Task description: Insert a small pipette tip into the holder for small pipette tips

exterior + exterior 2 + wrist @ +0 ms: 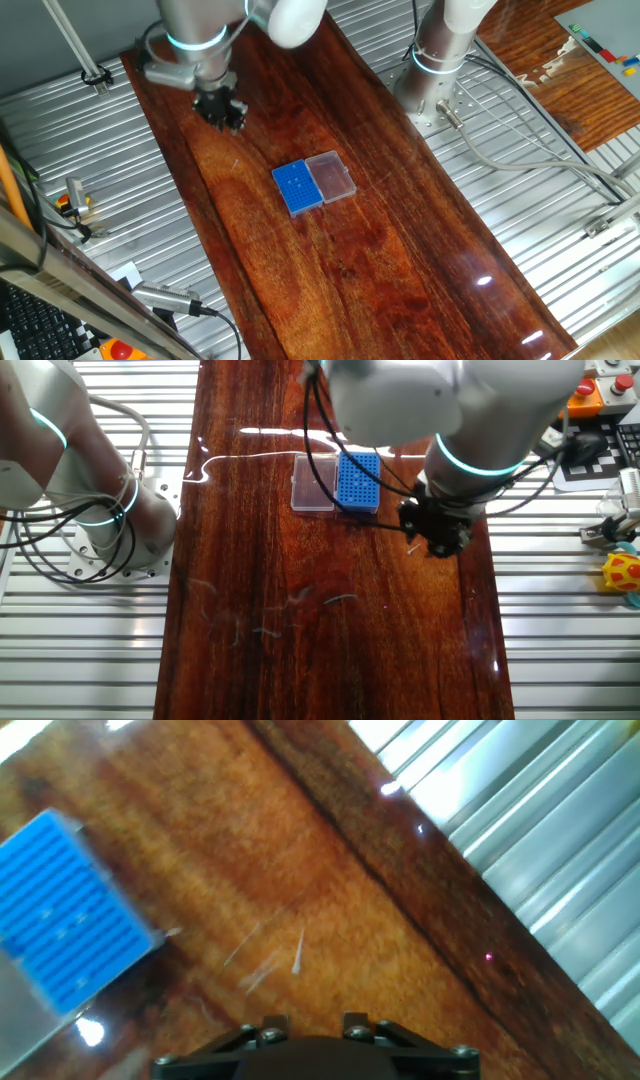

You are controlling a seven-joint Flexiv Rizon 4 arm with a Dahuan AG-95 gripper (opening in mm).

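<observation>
The holder for small pipette tips is a small bright-blue rack (298, 187) with a clear pinkish lid (332, 176) open beside it, on the dark wooden board. It also shows in the other fixed view (358, 480) and at the left edge of the hand view (65, 910). A small whitish pipette tip (298, 955) lies loose on the wood, on the side of the rack away from the lid. My gripper (222, 112) hovers over the board above that tip, apart from the rack; it also shows in the other fixed view (435, 538). Its two fingers (265, 1028) stand apart with nothing between them.
The wooden board (400, 250) is flanked by ribbed metal table tops (540, 850); the board's edge runs close to the tip. A second arm's base (435, 60) stands at the board's far side. Cables, a yellow toy (622, 572) and a red button (587, 395) lie off the board.
</observation>
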